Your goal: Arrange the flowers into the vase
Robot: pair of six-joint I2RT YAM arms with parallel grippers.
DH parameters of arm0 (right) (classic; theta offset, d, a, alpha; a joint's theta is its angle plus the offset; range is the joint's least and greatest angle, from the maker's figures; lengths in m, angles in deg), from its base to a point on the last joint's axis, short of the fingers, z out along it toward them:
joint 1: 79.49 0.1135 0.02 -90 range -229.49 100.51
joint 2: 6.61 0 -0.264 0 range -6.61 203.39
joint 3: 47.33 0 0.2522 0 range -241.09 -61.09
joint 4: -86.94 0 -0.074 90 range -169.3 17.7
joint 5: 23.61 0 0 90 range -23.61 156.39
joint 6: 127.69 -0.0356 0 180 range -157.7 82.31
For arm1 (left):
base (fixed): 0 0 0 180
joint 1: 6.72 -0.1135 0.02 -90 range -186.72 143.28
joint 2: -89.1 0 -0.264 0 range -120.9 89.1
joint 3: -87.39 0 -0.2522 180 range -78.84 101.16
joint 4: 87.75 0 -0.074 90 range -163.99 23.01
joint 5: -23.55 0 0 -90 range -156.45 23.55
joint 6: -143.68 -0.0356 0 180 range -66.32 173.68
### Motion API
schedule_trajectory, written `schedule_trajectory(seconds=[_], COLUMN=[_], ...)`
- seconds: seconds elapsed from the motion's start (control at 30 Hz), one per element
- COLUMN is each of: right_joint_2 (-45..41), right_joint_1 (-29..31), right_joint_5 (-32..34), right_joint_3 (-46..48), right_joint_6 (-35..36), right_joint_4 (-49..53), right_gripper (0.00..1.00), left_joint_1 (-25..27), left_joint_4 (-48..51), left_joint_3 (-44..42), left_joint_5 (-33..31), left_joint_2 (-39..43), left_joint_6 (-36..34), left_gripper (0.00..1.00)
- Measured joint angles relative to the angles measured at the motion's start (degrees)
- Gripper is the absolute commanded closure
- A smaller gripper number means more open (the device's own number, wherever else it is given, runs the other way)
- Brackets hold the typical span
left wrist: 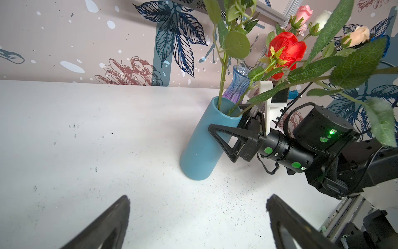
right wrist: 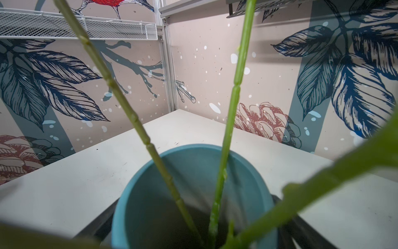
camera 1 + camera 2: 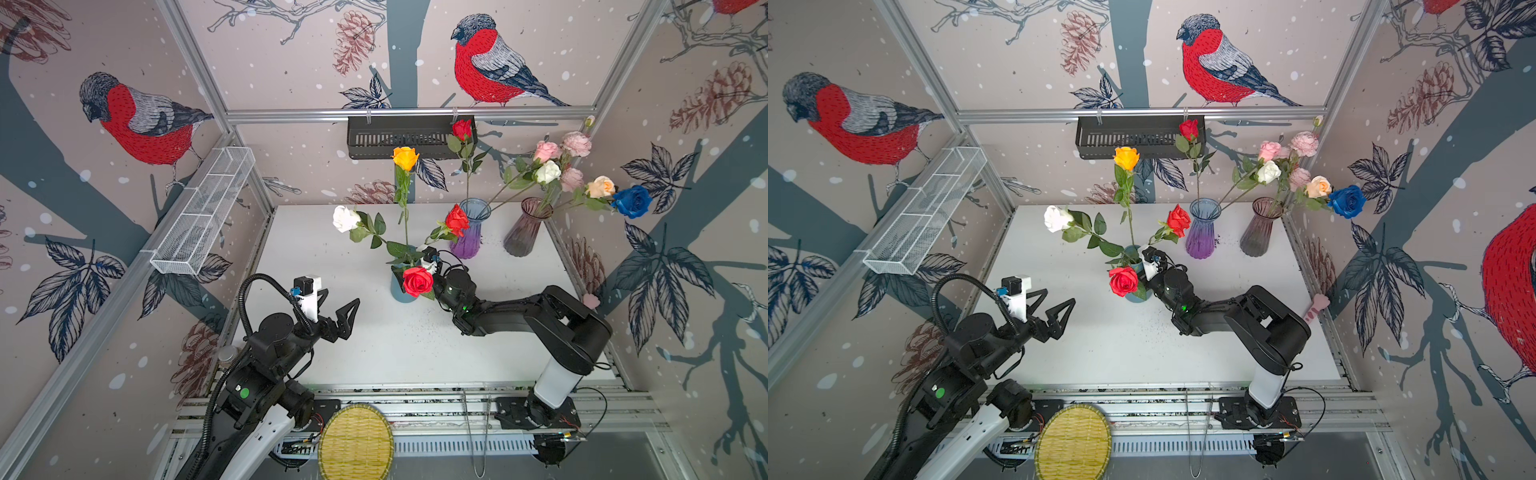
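A blue cylinder vase (image 1: 200, 146) stands mid-table holding a white rose (image 3: 345, 218), an orange rose (image 3: 405, 158) and two red roses (image 3: 457, 220) (image 3: 417, 281); their green stems (image 2: 228, 129) lean inside it. My right gripper (image 2: 196, 226) is open and straddles the vase just below its rim. One finger (image 1: 228, 140) shows in front and the other is hidden behind; I cannot tell whether they touch it. My left gripper (image 3: 341, 298) hangs open and empty over bare table to the vase's left.
At the back, a blue-purple glass vase (image 3: 469, 232) and a smoky glass vase (image 3: 525, 228) hold more flowers, among them a blue rose (image 3: 632, 201). A black basket (image 3: 399, 137) and a white mesh basket (image 3: 203, 212) hang on the walls. A woven tray (image 3: 355, 442) lies in front.
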Motion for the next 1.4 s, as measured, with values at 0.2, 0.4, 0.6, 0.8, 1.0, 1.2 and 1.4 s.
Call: schedule_trajectory(seconds=[0.2, 0.4, 0.6, 0.8, 1.0, 1.2, 1.4], right_joint_2=[0.9, 1.3, 1.3, 1.3, 1.3, 1.3, 1.7], right_joint_1=[0.0, -0.1, -0.2, -0.6, -0.9, -1.2, -2.7], right_joint_5=[0.0, -0.2, -1.9, -4.9, -5.7, -6.0, -7.3], right_joint_3=[-0.5, -1.2, -1.4, -1.9, -1.6, -1.3, -2.2], right_joint_6=[-0.2, -0.1, 1.7, 3.1, 2.8, 2.8, 1.8], right_joint_4=[-1.4, -1.4, -1.0, -0.2, -0.7, -1.3, -0.7], right_gripper=[0.07, 0.15, 0.15, 0.34, 0.35, 0.35, 0.46], left_joint_1=[-0.2, -0.2, -0.2, -0.2, -0.2, -0.2, -0.4], left_joint_4=[0.0, 0.0, 0.0, 0.0, 0.0, 0.0, 0.0], left_joint_3=[0.0, 0.0, 0.0, 0.0, 0.0, 0.0, 0.0], left_joint_5=[-0.1, -0.1, -0.1, -0.1, -0.1, -0.1, -0.1], left_joint_2=[0.0, 0.0, 0.2, 0.8, 1.0, 1.1, 1.1], left_joint_6=[0.0, 0.0, 0.0, 0.0, 0.0, 0.0, 0.0], left_gripper=[0.02, 0.02, 0.02, 0.02, 0.02, 0.02, 0.02])
